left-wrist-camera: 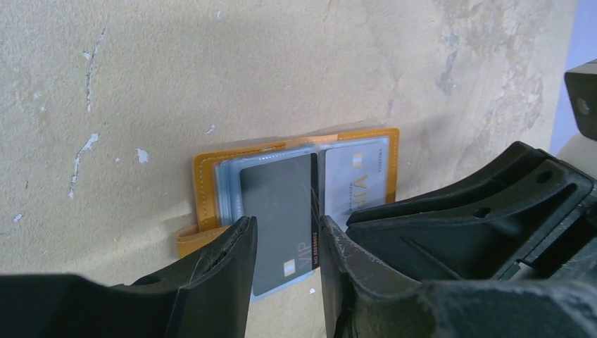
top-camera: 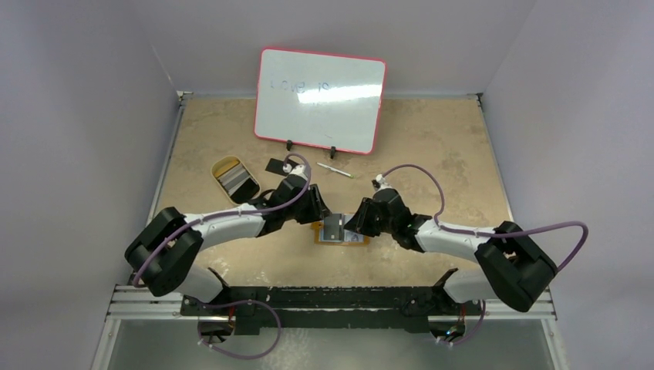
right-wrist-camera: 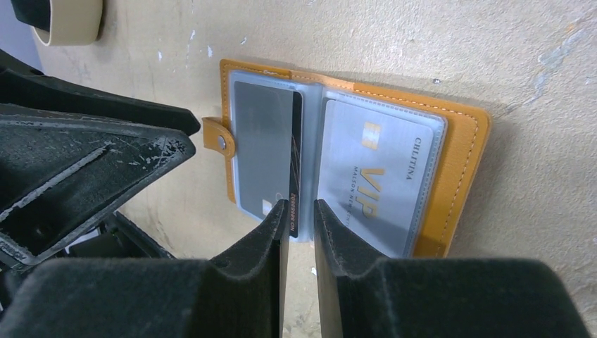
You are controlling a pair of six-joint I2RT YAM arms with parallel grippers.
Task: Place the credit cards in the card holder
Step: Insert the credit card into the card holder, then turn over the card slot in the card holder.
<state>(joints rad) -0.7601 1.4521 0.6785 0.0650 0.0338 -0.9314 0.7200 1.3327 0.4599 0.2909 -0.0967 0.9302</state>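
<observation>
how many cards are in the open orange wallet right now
2. A dark grey card sits in the clear sleeve nearest the snap tab; a silver VIP card fills the other sleeve of the orange leather card holder. More could be hidden underneath.

Orange card holder point(right-wrist-camera: 464, 151) lies open (dark card point(right-wrist-camera: 260, 141), silver card point(right-wrist-camera: 373, 176) inside).

Tight in the middle, open on the right

The left gripper point(top-camera: 324, 220) and right gripper point(top-camera: 355, 224) hem in the open card holder point(top-camera: 347, 237) from either side. Behind them stand a tin dish point(top-camera: 234, 177), a pen point(top-camera: 335, 171) and a whiteboard point(top-camera: 320, 100). Bare table point(top-camera: 447, 154) lies far right.
</observation>
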